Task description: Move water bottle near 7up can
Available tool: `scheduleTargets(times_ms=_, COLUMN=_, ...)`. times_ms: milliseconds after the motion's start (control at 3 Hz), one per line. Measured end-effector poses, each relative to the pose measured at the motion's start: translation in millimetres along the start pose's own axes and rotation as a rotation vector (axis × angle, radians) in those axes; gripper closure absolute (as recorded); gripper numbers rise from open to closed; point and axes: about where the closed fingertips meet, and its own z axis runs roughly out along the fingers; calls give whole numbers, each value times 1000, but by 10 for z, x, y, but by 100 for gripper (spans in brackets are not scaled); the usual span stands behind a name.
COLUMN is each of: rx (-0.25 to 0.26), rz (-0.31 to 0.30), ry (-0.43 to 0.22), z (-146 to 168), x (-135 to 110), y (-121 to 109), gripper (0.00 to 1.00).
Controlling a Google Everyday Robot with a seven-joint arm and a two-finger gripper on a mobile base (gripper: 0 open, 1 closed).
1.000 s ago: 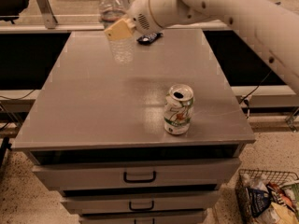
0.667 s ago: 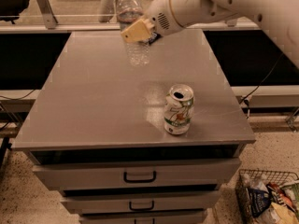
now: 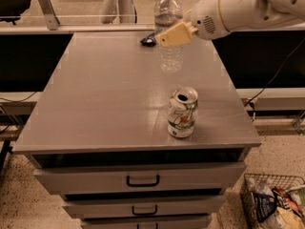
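The water bottle (image 3: 169, 18) is clear ribbed plastic with a white cap, upright over the far middle of the grey table (image 3: 95, 109). My gripper (image 3: 172, 34) reaches in from the upper right; its tan fingers (image 3: 177, 33) are shut across the bottle's middle. The bottle's base is at or above the tabletop; I cannot tell which. The 7up can (image 3: 182, 112), dented, white and green with a silver top, stands upright near the front right edge, a short way in front of the bottle.
A small dark flat packet (image 3: 148, 41) lies at the far edge, just left of the bottle. Drawers with black handles (image 3: 142, 180) sit under the tabletop. A wire basket of packets (image 3: 274, 202) stands on the floor at the lower right.
My gripper has carried the water bottle to the right, from the far left of the table toward the far middle, more in line with the can. The can has not moved.
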Motion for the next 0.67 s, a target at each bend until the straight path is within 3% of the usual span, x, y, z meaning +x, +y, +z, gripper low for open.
scheduleTargets(times_ms=333, rx=11, rz=12, ry=-28, z=-376, x=135, y=-37, gripper=100)
scheduleTargets(times_ms=667, rx=-37, rz=45, ry=-39, z=-767, x=464, y=-18, gripper=100)
